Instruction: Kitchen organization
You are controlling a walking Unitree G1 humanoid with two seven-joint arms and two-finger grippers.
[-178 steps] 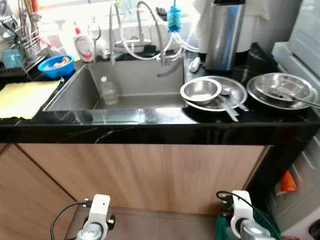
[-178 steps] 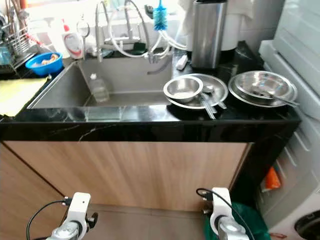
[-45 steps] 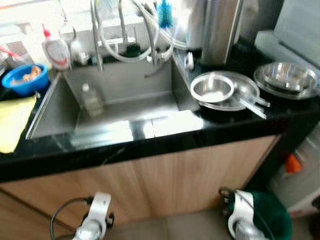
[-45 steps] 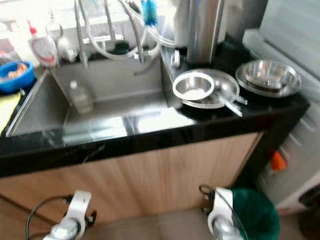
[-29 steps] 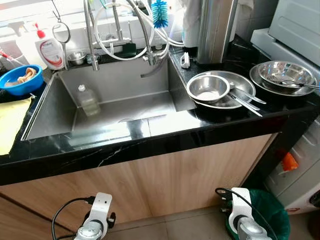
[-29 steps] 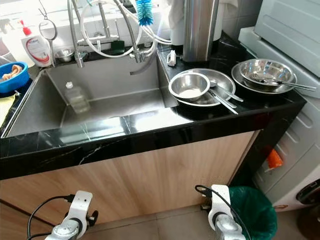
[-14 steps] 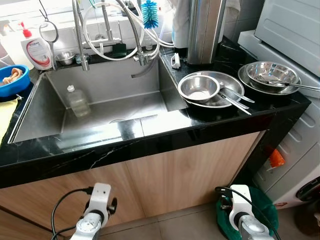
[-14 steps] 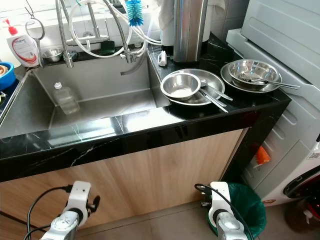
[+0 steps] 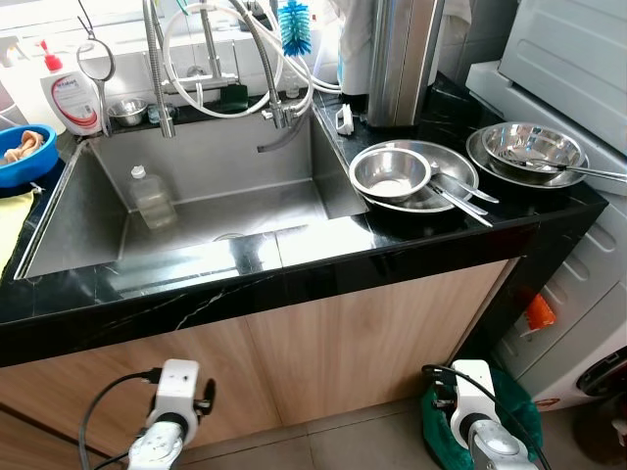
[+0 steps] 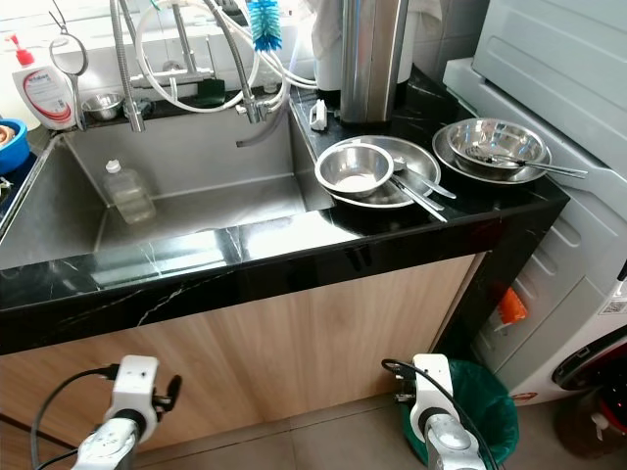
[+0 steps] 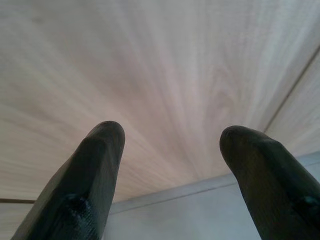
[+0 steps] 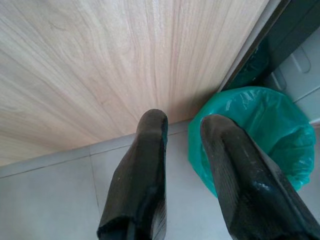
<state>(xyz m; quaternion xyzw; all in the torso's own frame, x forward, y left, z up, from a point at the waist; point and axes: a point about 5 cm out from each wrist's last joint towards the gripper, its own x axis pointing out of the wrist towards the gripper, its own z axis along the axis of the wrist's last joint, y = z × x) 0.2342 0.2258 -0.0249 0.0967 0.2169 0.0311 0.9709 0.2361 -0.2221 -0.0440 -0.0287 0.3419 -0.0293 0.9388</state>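
black bench (image 9: 323,279) carries a steel sink (image 9: 88,220) with a clear bottle (image 9: 152,198) inside at its left. right of the sink, a small steel bowl (image 9: 390,175) sits on a plate (image 9: 460,176) with utensils; two nested bowls (image 9: 534,145) lie far right. left hand (image 11: 170,142) wide open, empty, facing the wood cabinet. right hand (image 12: 182,125) slightly parted, empty, beside the green bin (image 12: 260,130)

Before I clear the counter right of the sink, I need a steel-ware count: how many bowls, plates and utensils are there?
Steel bowls: 2
Steel plates under them: 2
Long-handled utensils: about 4, handles overlap
Total: about 8
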